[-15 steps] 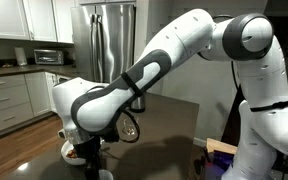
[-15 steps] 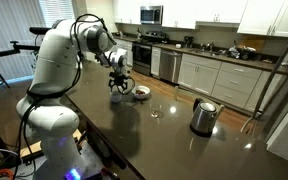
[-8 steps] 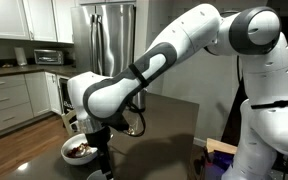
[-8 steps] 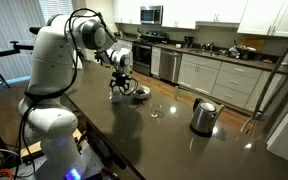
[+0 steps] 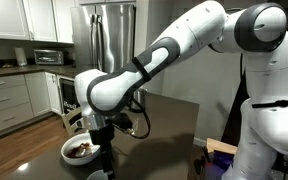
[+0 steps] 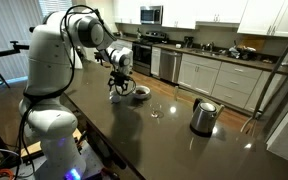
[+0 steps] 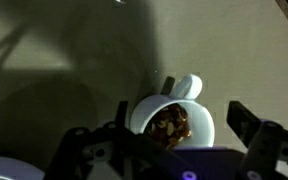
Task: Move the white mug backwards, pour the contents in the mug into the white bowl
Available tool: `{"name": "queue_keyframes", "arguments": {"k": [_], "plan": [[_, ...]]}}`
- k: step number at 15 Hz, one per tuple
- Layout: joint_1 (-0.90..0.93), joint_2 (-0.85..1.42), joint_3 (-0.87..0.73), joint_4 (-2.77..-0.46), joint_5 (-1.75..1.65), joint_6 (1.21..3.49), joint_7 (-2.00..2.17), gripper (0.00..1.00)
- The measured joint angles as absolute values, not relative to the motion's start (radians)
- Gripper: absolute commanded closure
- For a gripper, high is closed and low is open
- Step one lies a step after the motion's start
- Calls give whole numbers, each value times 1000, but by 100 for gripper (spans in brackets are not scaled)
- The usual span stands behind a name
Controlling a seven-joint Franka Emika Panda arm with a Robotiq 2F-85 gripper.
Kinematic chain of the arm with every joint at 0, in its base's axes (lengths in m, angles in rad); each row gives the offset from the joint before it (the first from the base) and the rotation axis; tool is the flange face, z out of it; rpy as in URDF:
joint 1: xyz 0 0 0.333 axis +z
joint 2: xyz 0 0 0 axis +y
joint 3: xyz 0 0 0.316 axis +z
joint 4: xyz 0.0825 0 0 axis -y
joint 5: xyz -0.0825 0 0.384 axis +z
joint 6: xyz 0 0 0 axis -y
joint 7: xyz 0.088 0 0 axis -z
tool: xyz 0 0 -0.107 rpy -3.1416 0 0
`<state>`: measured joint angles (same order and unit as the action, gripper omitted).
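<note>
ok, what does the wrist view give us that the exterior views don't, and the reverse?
Wrist only: the inside of the white mug, with brown bits in it, and the gripper jaws standing open on either side of it.
Exterior only: the whole white bowl beside the mug, the clear glass, the steel kettle and the whole arm.
Shared: mug, gripper, part of the bowl's rim and the dark tabletop.

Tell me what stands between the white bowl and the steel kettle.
A small clear glass stands on the counter between the white bowl and the steel kettle, shown in an exterior view.
</note>
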<state>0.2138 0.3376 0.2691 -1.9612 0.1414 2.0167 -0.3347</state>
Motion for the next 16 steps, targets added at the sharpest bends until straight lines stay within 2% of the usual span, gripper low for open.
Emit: {"name": "queue_keyframes", "arguments": {"k": [16], "plan": [[228, 319, 295, -2012, 204, 2026, -266, 0]]}}
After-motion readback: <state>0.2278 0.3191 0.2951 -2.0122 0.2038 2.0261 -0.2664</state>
